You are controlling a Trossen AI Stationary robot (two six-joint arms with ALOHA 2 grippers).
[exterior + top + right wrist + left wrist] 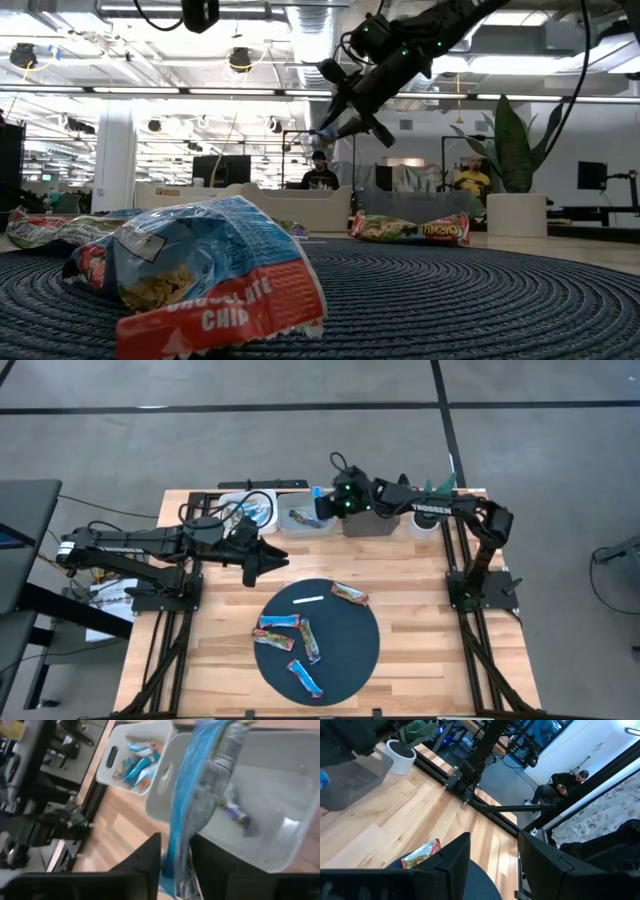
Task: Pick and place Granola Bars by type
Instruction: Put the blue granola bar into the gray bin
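Holding a blue bar (187,815) between its fingers, the right gripper (322,507) is seen over the white bins at the far edge of the desk (420,660). In the right wrist view the bar hangs lengthwise from the fingers, above the right side of one of two bins: the other bin (132,757) already carries blue-and-orange bars, this bin (260,815) carries a single silvery-purple bar.

The grip appears to be loosening, judged from the gap showing beside the wrapper; the bar is not yet free.

Risks noted:
- The bar hangs over the bin with the silvery bar. If released here, it could drop into that bin and be sorted by the wrong type.
- Foil is slick and limp; it may cling to one finger and drop late, or catch on the rim and fall onto the desk.

The left gripper (262,560) is parked with jaws parted near the far edge of the dark mat (345,660), holding nothing.

Five bars remain on the mat (281,628), with a white strip (309,600) among them.
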